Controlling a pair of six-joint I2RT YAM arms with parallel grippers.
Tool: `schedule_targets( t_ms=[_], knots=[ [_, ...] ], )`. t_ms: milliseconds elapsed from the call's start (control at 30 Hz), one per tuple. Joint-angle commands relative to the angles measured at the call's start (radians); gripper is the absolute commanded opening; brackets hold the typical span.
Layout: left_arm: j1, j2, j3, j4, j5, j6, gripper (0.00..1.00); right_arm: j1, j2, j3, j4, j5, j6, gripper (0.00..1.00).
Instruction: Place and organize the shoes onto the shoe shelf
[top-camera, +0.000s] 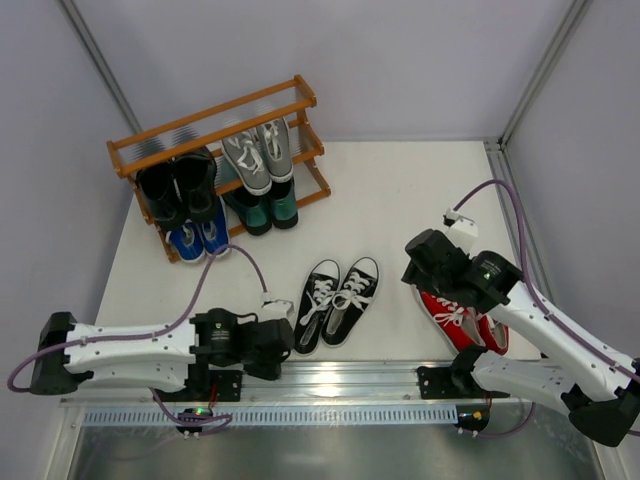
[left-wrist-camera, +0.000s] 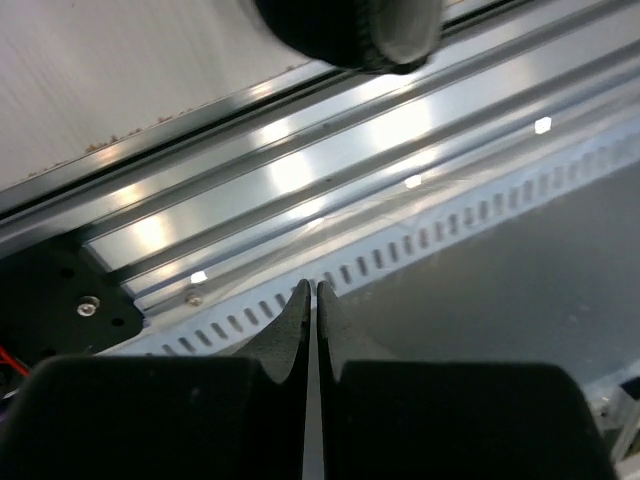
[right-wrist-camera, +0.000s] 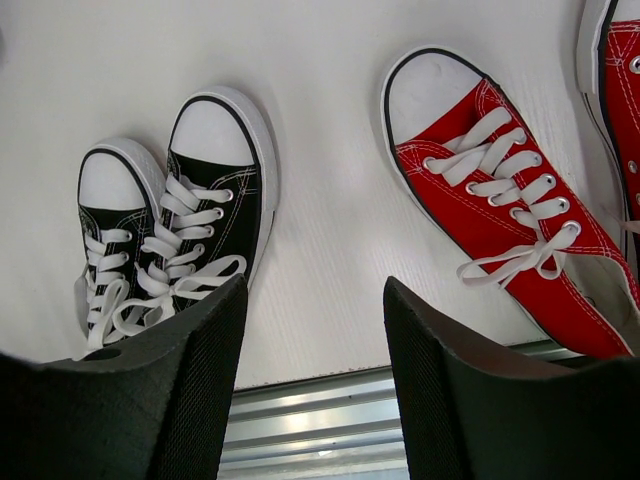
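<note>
Setting: a white table (top-camera: 400, 200) enclosed by pale lilac walls, with an aluminium rail (top-camera: 350, 375) running along its near edge.
Shelf: the shoe shelf (top-camera: 210, 122) stands at the far left of the table, turned at an angle, with its slanted tiers facing the arms.
On the shelf, left: the black loafers (top-camera: 180, 190) sit side by side, and the blue sneakers (top-camera: 198, 240) are below them on the lowest tier, toes pointing out.
On the shelf, right: the grey sneakers (top-camera: 258, 155) lie toes down the slope, and the dark green loafers (top-camera: 262, 208) are on the tier beneath.
On the table, middle: the black-and-white sneakers (top-camera: 338, 300) lie as a touching pair near the rail, toes towards the shelf and well apart from it.
On the table, right: the red sneakers (top-camera: 460, 318) lie near the rail, partly hidden under the right arm. The right wrist view shows one full red shoe (right-wrist-camera: 500, 210) with white laces and the edge of its mate.
Right gripper (right-wrist-camera: 315, 290): it hangs above the table between the two loose pairs. Its fingers are spread moderately and there is nothing between them.
Left gripper (left-wrist-camera: 310, 290): it is low over the aluminium rail beside the black-and-white pair. Its fingers are pressed together and hold nothing.
Cable: a purple cable (top-camera: 215, 270) loops from the left arm across the table towards the shelf.
</note>
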Motion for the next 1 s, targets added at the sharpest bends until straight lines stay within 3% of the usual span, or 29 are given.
schedule_targets(
  t_ms=[0, 233, 433, 700, 967],
  knots=[
    [-0.024, 0.065, -0.062, 0.022, -0.014, -0.064, 0.00, -0.004, 0.009, 0.018, -0.002, 0.021, -0.019, 0.58],
    [-0.023, 0.142, -0.108, 0.134, -0.146, 0.008, 0.00, -0.004, -0.018, 0.018, -0.037, 0.029, -0.016, 0.57],
    [0.045, 0.218, -0.183, 0.312, -0.081, 0.051, 0.00, -0.004, -0.017, 0.025, -0.060, 0.032, -0.015, 0.57],
    [0.122, 0.359, -0.171, 0.507, -0.072, 0.089, 0.00, -0.004, -0.011, 0.007, -0.056, 0.008, -0.021, 0.57],
    [0.194, 0.366, -0.154, 0.509, -0.093, 0.106, 0.00, -0.005, 0.012, -0.139, 0.101, -0.045, -0.039, 0.54]
  ],
)
